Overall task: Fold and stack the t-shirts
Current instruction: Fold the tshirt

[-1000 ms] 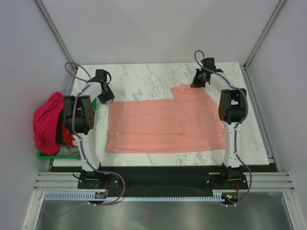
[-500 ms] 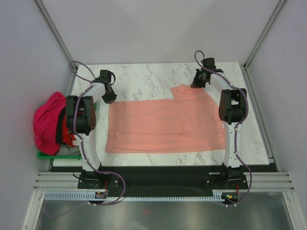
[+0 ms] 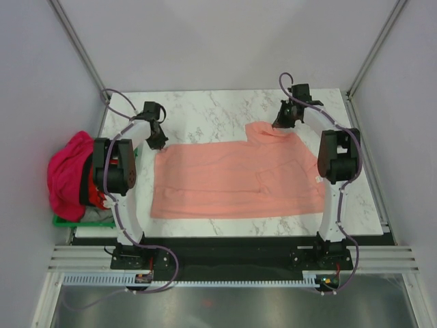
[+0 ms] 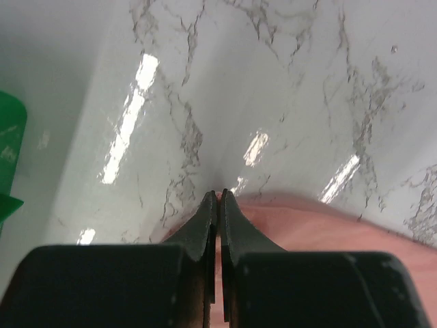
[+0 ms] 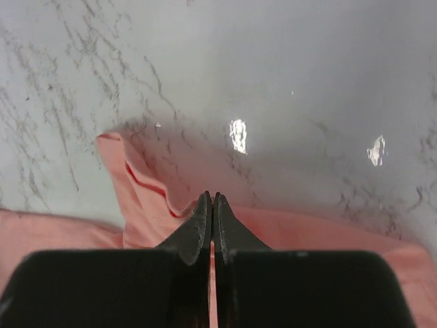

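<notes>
The salmon-pink t-shirt (image 3: 235,178) lies spread flat on the marble table. My left gripper (image 3: 158,141) is at its far left corner and is shut on the cloth edge; in the left wrist view the gripper (image 4: 218,195) pinches the pink corner (image 4: 307,229). My right gripper (image 3: 280,124) is at the shirt's raised far right part and is shut on its edge; in the right wrist view the gripper (image 5: 212,198) grips the cloth (image 5: 314,232). The magenta-pink t-shirt (image 3: 67,174) lies bunched off the table's left side.
A green crate (image 3: 65,220) stands under the magenta shirt at the left, with a corner in the left wrist view (image 4: 9,157). Bare marble (image 3: 212,113) runs along the far side. Grey walls and frame posts enclose the table.
My left gripper has moved slightly right onto the shirt's far left corner. The right arm's elbow has shifted right and nearer, and the shirt's right part has shifted slightly.
</notes>
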{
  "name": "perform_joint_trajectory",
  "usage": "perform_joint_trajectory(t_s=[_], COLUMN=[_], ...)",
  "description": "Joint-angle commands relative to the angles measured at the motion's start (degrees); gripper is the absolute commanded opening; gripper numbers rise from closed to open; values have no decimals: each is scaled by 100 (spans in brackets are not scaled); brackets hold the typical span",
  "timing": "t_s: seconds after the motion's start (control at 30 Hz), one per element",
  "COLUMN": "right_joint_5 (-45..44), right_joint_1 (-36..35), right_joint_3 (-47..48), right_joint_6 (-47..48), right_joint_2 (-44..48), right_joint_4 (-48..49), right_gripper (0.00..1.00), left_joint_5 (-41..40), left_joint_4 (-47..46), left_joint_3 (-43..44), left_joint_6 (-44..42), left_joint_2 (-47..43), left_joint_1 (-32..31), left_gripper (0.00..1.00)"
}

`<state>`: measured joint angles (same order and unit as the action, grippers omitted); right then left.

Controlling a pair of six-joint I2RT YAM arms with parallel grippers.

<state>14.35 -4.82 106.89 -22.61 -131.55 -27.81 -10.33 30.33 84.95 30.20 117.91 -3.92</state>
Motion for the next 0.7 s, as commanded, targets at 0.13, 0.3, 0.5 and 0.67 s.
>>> perform_joint_trajectory(t_s=[0.13,0.3,0.5,0.67], right_joint_5=[-178,-187,-538,-618], right_joint_1=[-45,-54,-45,-45], right_joint_3=[-2144,-3505,-4561,-5046], right_joint_6=[213,204,240,73], right_joint_2=[2237,3415,4742,5699], right_joint_4=[663,865,813,637], right_gripper=[0,0,0,0], left_joint_5=[48,-22,-83,-75], left_joint_4=[79,-35,-167,-220], left_joint_3=[-681,-1084,-1322,-1411], left_joint_6=[223,215,57,-31], left_joint_2=[-839,-1120,-1288,-1489], left_joint_1=[-21,-3,32,50], left_gripper=[2,2,2,2])
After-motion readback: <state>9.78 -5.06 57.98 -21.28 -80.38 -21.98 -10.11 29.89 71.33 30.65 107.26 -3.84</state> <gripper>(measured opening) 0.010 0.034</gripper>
